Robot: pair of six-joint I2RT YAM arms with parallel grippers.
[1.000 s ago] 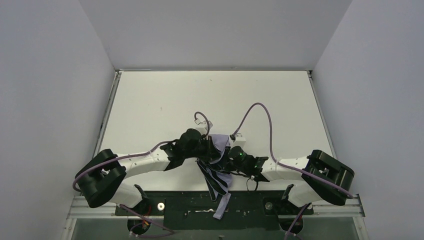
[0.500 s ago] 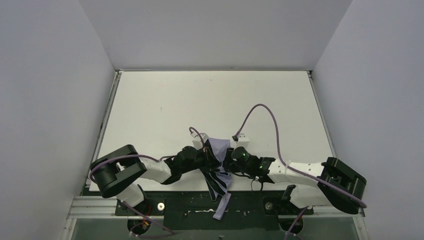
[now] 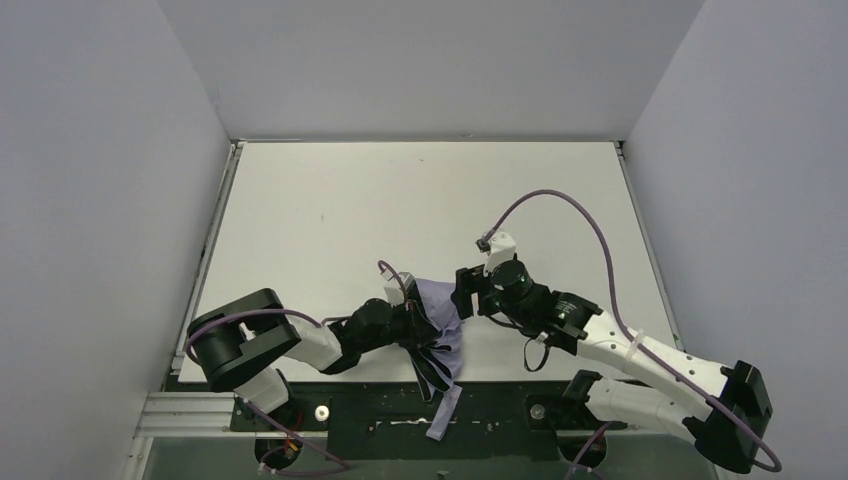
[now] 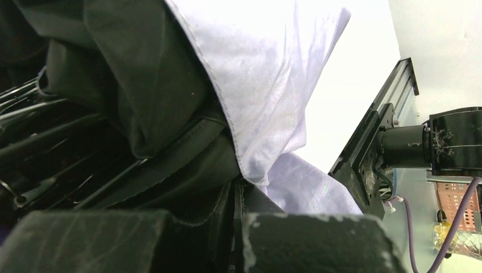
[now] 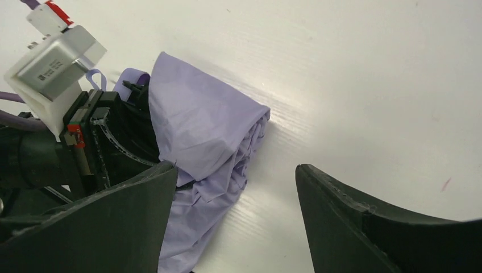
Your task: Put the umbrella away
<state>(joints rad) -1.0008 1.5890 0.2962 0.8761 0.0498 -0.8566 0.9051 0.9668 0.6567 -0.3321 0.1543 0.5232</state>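
We see the compact folding umbrella of pale lavender fabric with black lining (image 3: pixel 438 306) lying crumpled at the near edge of the white counter (image 3: pixel 330 210). The left claw (image 3: pixel 412 322) stays clamped on its dark folds. The right claw (image 3: pixel 470 298), pressed against the fabric half a second ago, has backed off rightward. It now stands spread wide just beside the lavender cloth, holding nothing.

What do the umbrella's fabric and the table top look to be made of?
The umbrella: thin woven synthetic, probably polyester or nylon, with faint sheen and soft creases. The table: smooth white board, perhaps laminate or plastic; glare streaks suggest semi-gloss.
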